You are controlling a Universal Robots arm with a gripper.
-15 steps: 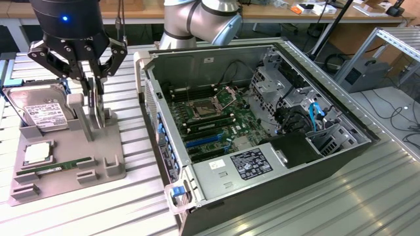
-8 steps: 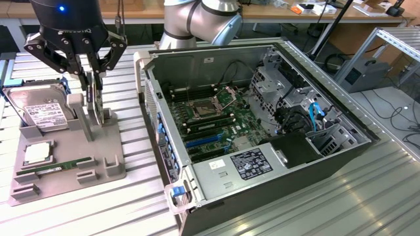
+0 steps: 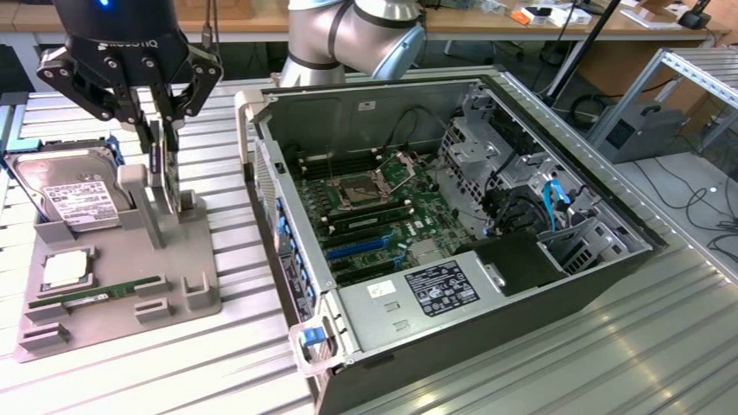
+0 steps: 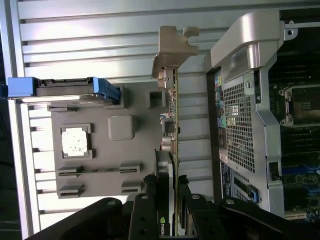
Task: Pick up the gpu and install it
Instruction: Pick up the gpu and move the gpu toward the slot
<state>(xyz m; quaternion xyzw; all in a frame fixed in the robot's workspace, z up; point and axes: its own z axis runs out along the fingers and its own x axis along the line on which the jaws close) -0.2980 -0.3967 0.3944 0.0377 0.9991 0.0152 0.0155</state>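
The gpu (image 3: 173, 192) hangs on edge above the grey holder tray (image 3: 185, 298), at the exterior view's left. My gripper (image 3: 164, 145) holds it from above, one black finger on each side of the card, shut on it. In the wrist view the gpu (image 4: 172, 125) runs edge-on away from my gripper (image 4: 167, 184), its bracket end clear of the holder's posts (image 4: 172, 47). Its fan cooler lies partly between the fingers (image 4: 148, 200). The card is already out of the holder.
The open computer case (image 3: 600, 259) lies to the exterior view's right, motherboard (image 3: 381, 203) and blue slots (image 3: 358, 251) exposed. The tray holds a hard drive (image 3: 75, 194), a processor chip (image 3: 67, 268) and a memory stick (image 3: 92, 296). The case's rear wall (image 4: 240, 115) stands close beside the gpu.
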